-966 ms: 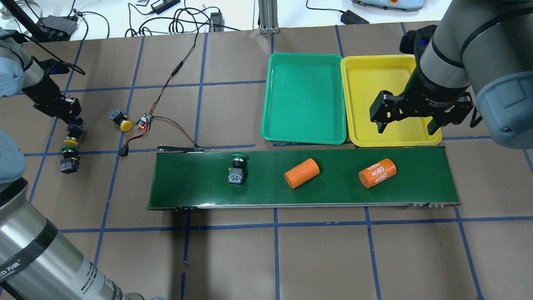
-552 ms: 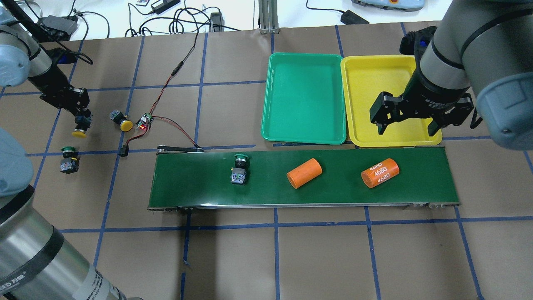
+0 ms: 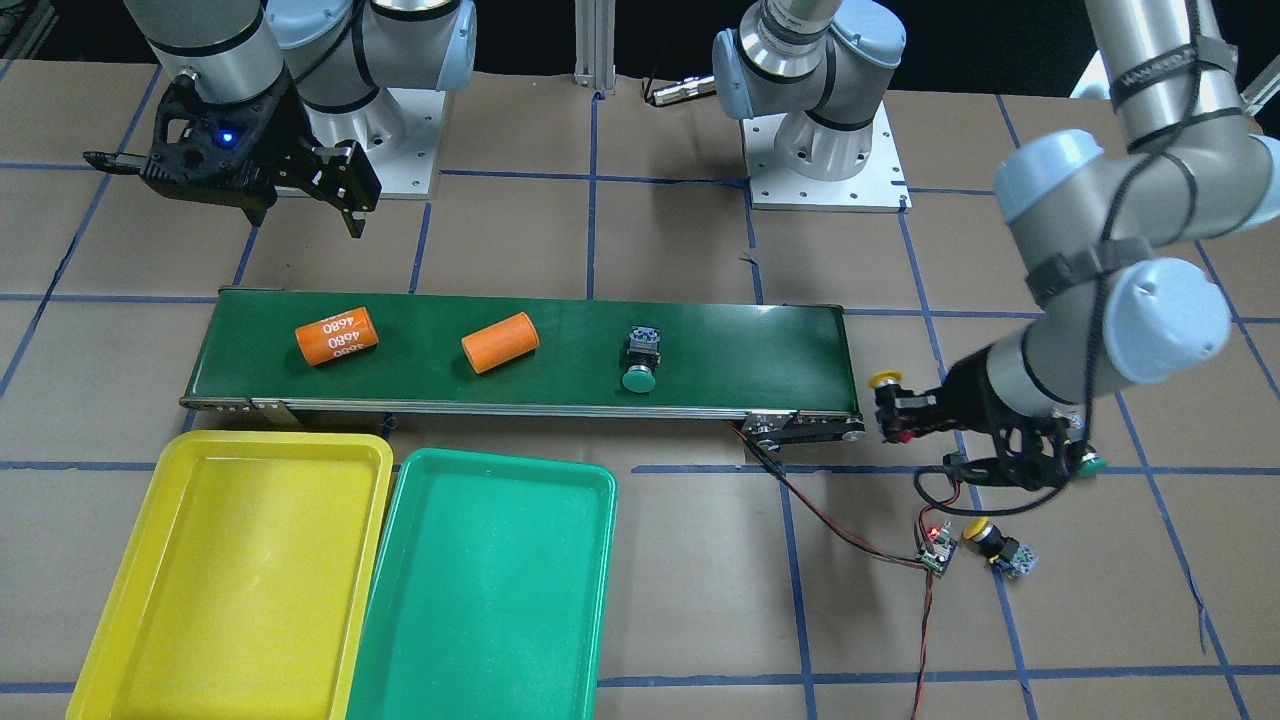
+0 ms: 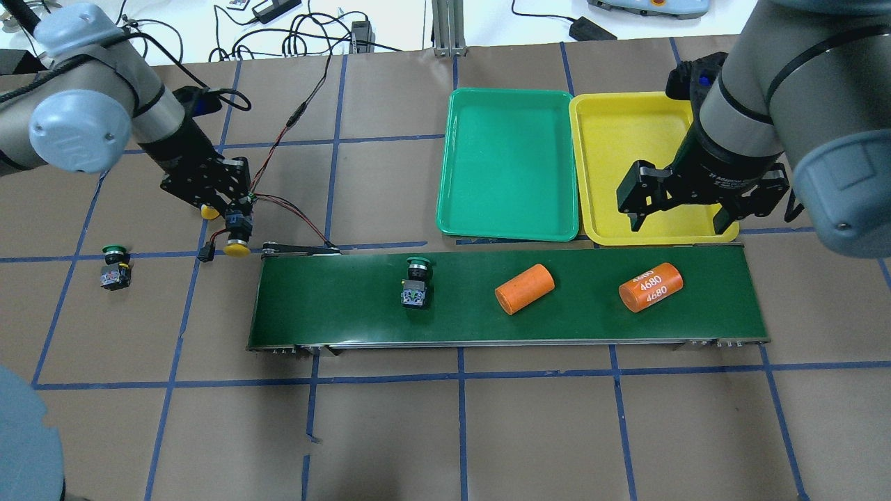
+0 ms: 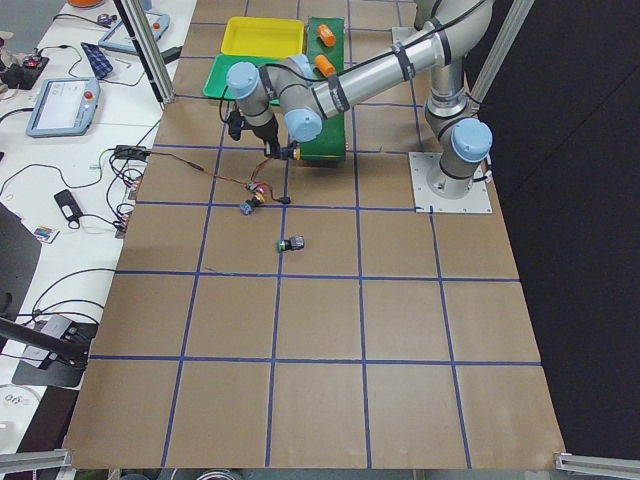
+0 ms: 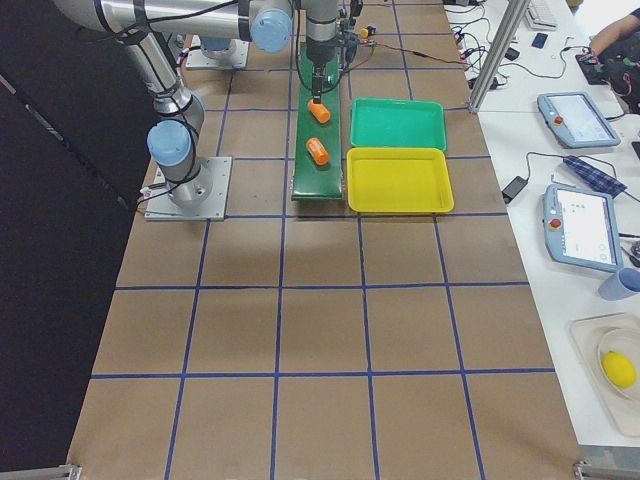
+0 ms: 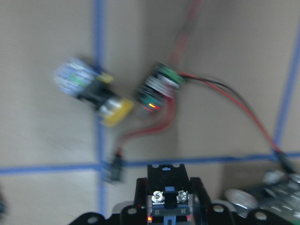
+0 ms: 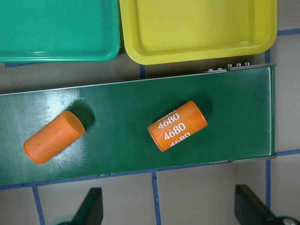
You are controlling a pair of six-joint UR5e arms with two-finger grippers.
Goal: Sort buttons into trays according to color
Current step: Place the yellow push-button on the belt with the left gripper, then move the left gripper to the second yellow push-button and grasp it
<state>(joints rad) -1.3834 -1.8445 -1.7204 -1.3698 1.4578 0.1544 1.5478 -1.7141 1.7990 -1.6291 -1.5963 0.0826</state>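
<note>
left gripper [image 4: 235, 221] gripping yellow button [image 4: 237, 248] by belt [image 4: 313, 299] end, right gripper [image 4: 674, 221] agape

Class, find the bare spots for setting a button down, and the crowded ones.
The green tray and yellow tray are bare. The belt is bare between the green-capped button and its wired end; its other end holds orange cylinders below the right gripper. Crowded: wires around the left gripper.
</note>
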